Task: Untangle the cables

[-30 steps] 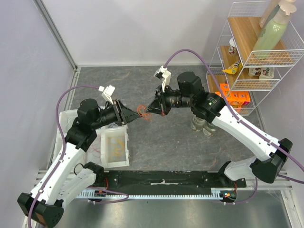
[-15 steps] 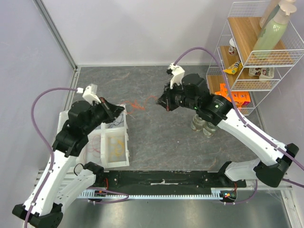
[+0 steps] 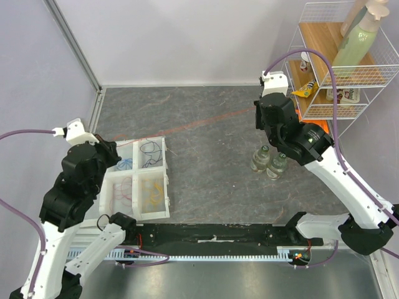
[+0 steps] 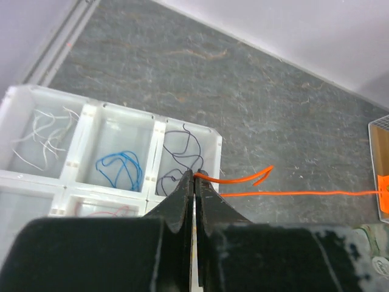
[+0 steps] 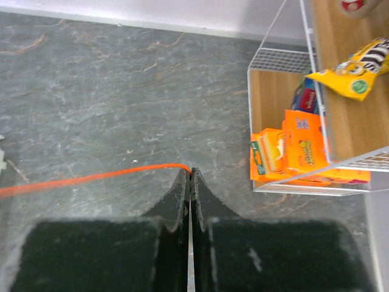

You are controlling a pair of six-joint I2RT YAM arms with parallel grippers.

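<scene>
A red-orange cable is held taut across the grey table, from the left gripper at the near left to the right gripper at the far right. Each pair of jaws is closed on one end of it, and a short loose tail is seen beside the left grip. By the left gripper a white divided tray is set. A blue cable, a dark cable and white cables are kept in separate compartments of it.

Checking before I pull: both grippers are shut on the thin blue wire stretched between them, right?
No: that thin stretched wire is orange, not blue, as the left wrist view shows. The left gripper and right gripper are shut on it.
</scene>
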